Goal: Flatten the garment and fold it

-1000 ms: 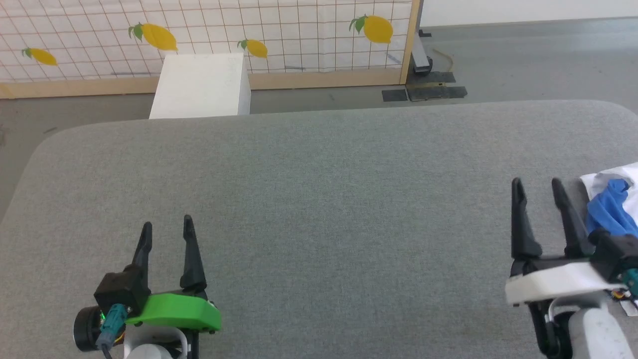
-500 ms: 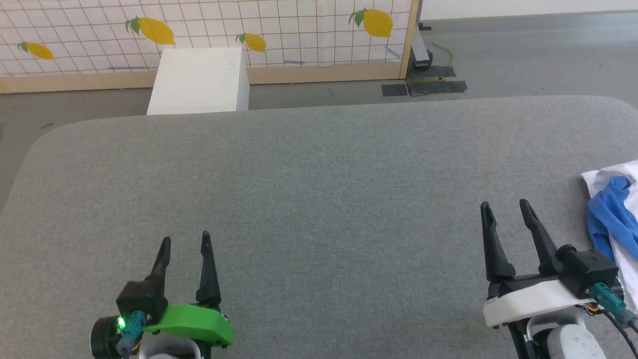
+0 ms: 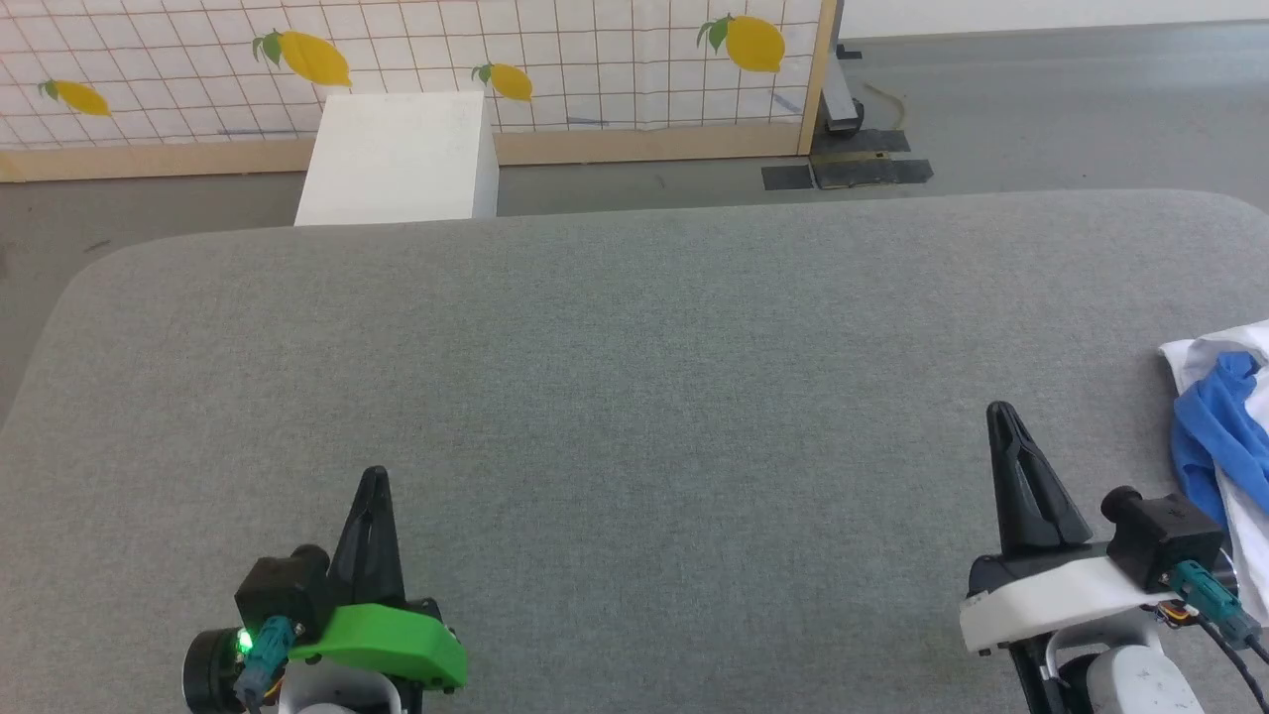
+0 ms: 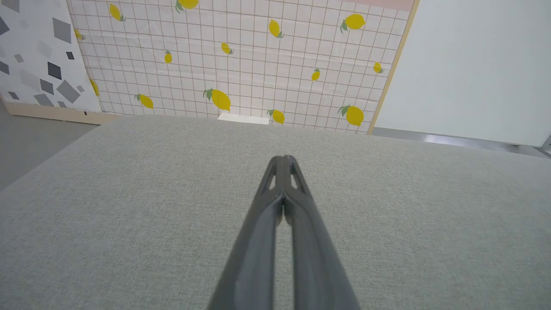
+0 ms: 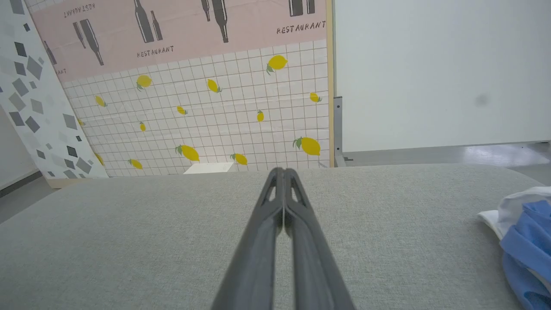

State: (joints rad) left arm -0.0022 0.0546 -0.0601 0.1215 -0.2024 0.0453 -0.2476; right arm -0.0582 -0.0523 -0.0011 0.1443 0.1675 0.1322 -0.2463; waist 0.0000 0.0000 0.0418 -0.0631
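The garment (image 3: 1224,436), white with bright blue parts, lies crumpled at the right edge of the grey table (image 3: 634,377); in the right wrist view the garment (image 5: 523,232) sits at the far right. My right gripper (image 3: 1003,416) hovers near the table's front right, shut and empty, a short way left of the cloth. Its tips (image 5: 280,172) meet over bare fabric. My left gripper (image 3: 375,481) is at the front left, shut on nothing, tips (image 4: 283,160) pressed together above the table.
A white box (image 3: 402,159) stands on the floor beyond the table's far edge. Behind it runs a lemon-patterned tiled panel (image 3: 416,69) with a wooden frame. Grey floor lies to the right of the panel.
Both grippers have closed from open to shut. The right gripper drew back from the garment toward the front edge earlier; the left shifted slightly right.
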